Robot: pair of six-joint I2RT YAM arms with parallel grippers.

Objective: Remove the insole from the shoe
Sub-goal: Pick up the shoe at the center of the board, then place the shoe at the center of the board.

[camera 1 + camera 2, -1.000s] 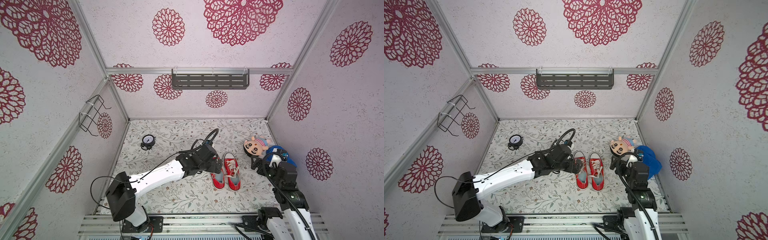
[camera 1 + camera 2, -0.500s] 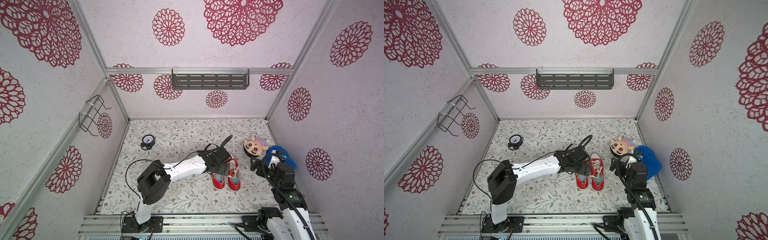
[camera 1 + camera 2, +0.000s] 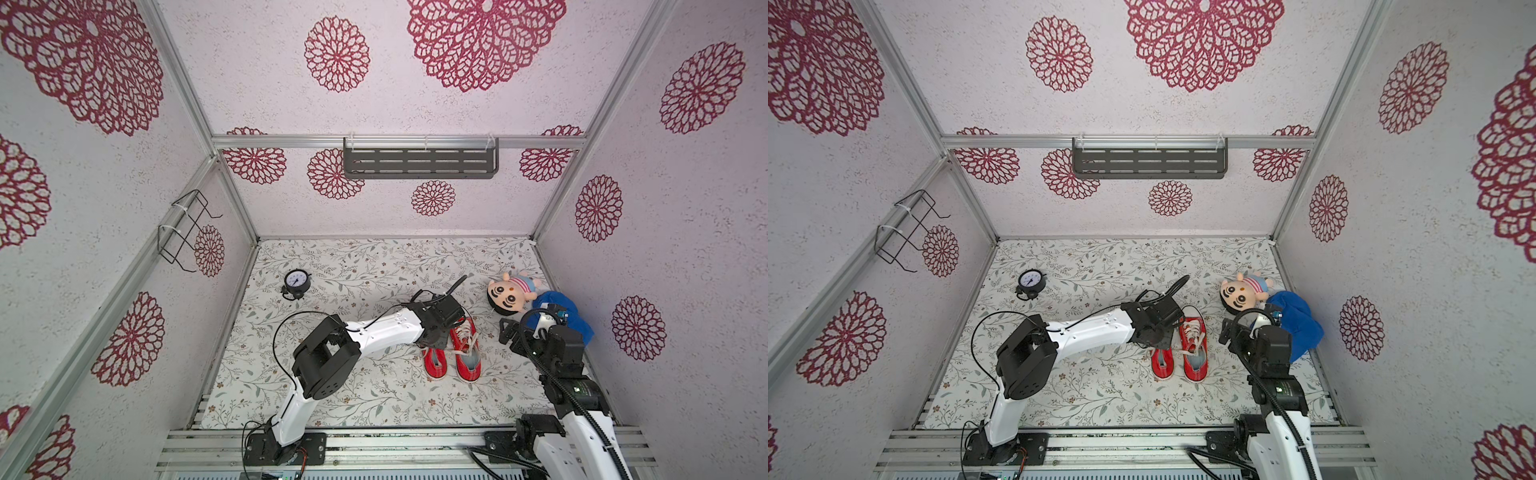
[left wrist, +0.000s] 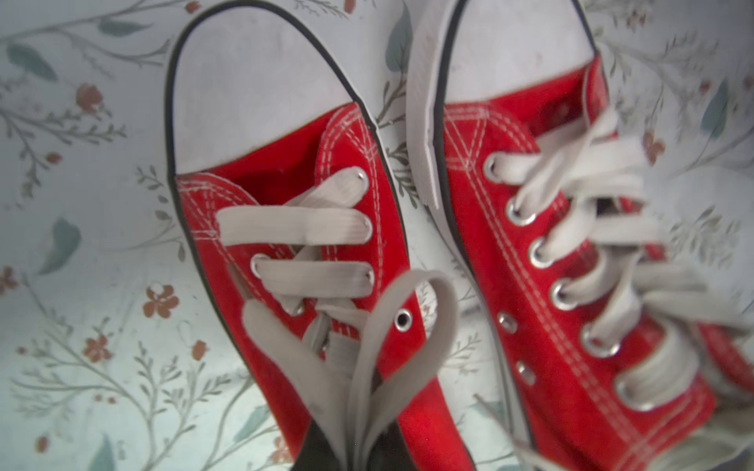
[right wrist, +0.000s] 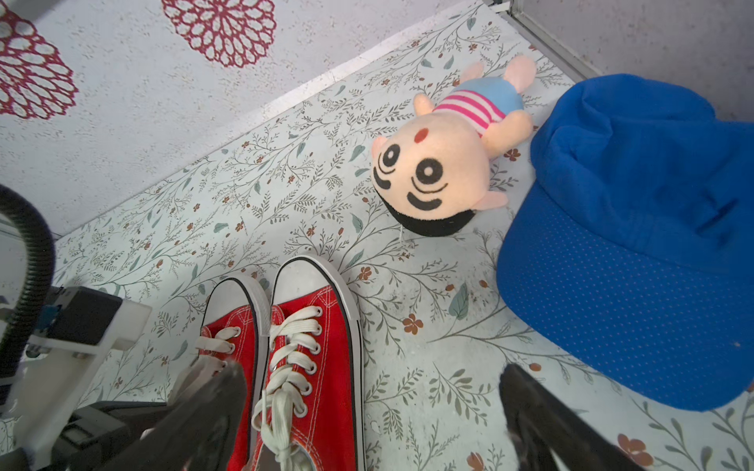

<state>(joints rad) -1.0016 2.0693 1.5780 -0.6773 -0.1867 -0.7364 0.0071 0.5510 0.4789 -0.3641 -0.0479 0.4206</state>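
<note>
At the middle of the flowered table, the left gripper is clenched at the mouth of a red shoe, beside its twin; whether it pinches the insole, I cannot tell. The right gripper hangs released near the doll.

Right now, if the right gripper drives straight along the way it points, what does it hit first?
Probably the outer edge of the fully laced red shoe, or the floral mat beside it: the open right gripper aims at that border. Depth is unclear; I can't tell which comes first.
</note>
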